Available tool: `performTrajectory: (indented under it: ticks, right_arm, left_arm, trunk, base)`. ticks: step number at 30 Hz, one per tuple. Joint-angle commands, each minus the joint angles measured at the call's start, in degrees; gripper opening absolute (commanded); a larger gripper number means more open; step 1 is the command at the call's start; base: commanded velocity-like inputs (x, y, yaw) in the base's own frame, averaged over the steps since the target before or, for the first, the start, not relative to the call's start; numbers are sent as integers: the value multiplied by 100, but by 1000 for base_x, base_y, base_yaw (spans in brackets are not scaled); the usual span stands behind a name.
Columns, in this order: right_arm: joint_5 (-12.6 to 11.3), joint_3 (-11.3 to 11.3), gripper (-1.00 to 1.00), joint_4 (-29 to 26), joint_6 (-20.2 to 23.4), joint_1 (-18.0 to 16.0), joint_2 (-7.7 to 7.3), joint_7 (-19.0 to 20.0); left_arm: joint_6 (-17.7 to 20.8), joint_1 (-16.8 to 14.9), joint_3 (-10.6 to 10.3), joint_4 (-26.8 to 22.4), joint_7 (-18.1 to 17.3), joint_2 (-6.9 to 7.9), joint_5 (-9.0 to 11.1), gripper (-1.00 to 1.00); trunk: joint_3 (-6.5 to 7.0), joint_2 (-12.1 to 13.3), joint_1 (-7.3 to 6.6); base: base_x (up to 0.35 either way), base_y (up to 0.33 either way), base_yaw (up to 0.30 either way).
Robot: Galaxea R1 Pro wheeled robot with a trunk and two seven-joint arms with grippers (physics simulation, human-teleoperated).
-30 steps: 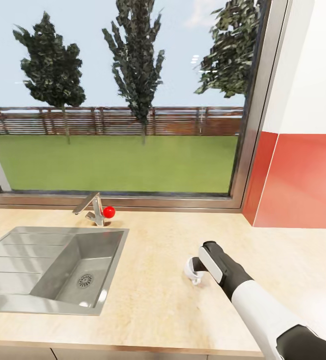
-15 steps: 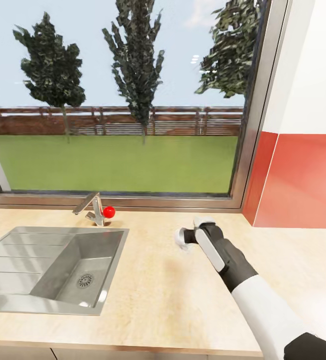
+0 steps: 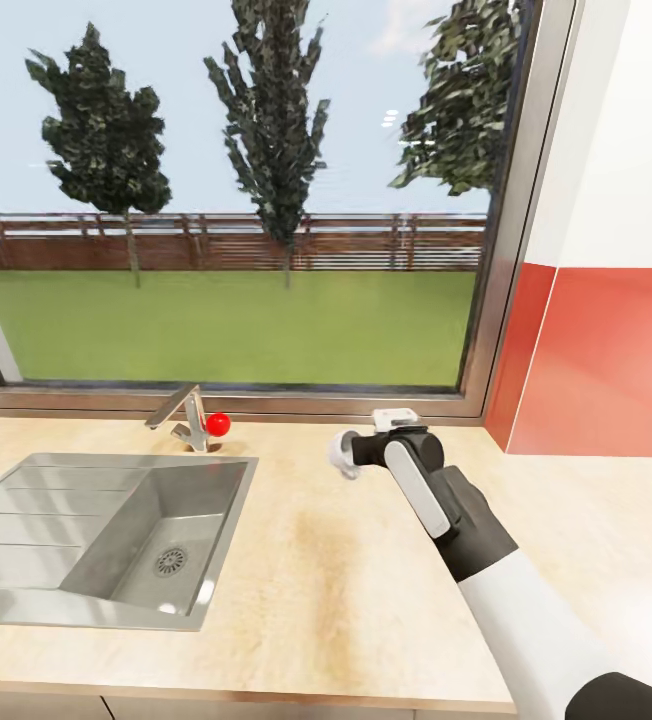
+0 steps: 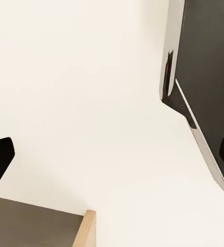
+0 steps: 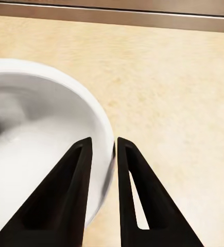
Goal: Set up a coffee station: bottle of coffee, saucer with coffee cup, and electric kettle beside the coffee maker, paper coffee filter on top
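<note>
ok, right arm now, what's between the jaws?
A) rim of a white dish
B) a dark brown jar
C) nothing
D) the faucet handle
A: in the right wrist view the right gripper has its jaws closed on the rim of a white dish, above the kitchen countertop; whether it is the cup or the saucer can't be told.

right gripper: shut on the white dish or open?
Shut on it: the right gripper's two black fingers pinch the rim of the small round white dish above the light wood-look countertop.

White forearm [image 3: 536, 625], black wrist with white panel, slim black tapered fingers [image 5: 75, 190].
</note>
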Motion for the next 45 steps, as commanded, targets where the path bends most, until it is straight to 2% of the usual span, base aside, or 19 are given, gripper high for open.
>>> performTrajectory:
  ticks: [1, 10, 19, 31, 45]
  right_arm:
    - [-59, 6, -100, 7, 6, -2, 1, -57]
    - [-59, 6, -100, 8, 5, -2, 72, -61]
    - [-59, -1, -100, -92, 5, -2, 68, -65]
    - [-58, -3, -100, -191, 5, -2, 57, -65]
    - [-58, -3, -100, -195, 5, -2, 57, -65]
  left_arm:
    - [-22, 14, 37, 2, 19, 1, -62, 100]
    - [-23, -12, 28, 9, 19, 12, -64, 100]
    - [-23, -14, 30, 9, 19, 17, -56, 100]
    - [-23, -14, 35, 9, 19, 16, -55, 100]
    - [-23, -14, 35, 9, 19, 17, -55, 100]
  trunk:
    - [0, -3, 2]
    - [0, -3, 2]
    - [2, -3, 2]
    - [79, -3, 2]
    - [85, -3, 2]
  base:
    - [0, 0, 0]
    - [0, 0, 0]
    - [0, 0, 0]
    - [0, 0, 0]
    - [-3, 0, 23]
